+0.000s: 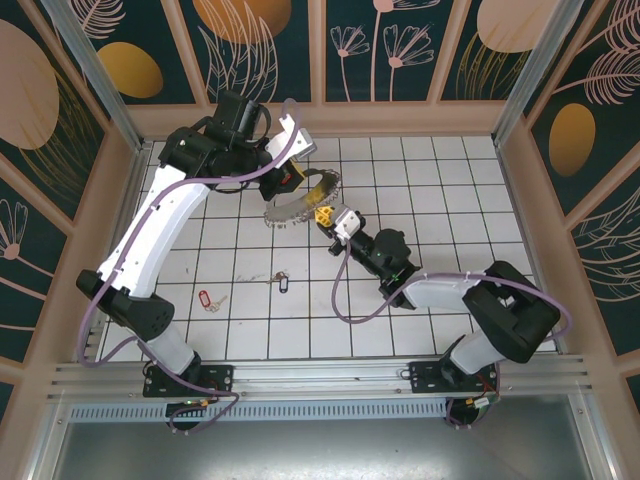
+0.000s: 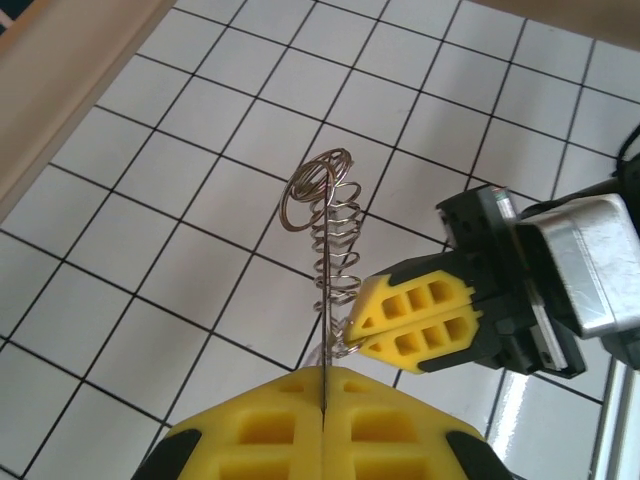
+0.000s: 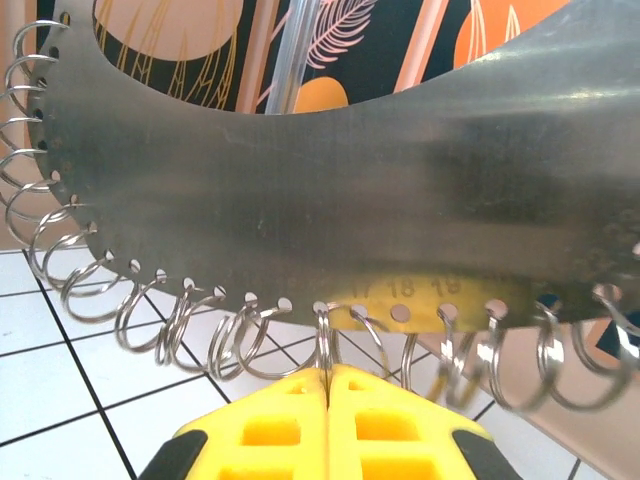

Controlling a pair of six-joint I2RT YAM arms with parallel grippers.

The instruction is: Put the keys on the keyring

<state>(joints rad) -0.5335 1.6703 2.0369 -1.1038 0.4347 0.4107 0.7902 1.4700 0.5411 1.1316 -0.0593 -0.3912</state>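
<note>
The keyring (image 1: 300,207) is a thin curved metal plate fringed with small split rings, held above the back middle of the table. My left gripper (image 1: 291,178) is shut on the plate's edge (image 2: 326,385), which stands edge-on with its rings (image 2: 335,235) stacked beyond it. My right gripper (image 1: 325,213) is shut on one split ring (image 3: 327,335) hanging from the plate (image 3: 350,190), its fingertips (image 2: 375,322) just right of the plate. Two keys lie flat on the tiles nearer the front. One has a dark blue tag (image 1: 281,283), the other a red tag (image 1: 208,299).
The wooden wall (image 2: 60,80) runs close on the left arm's far side. The right arm's purple cable (image 1: 345,300) loops over the tiles right of the blue-tagged key. The arms' mounting rail (image 1: 320,375) crosses the near edge.
</note>
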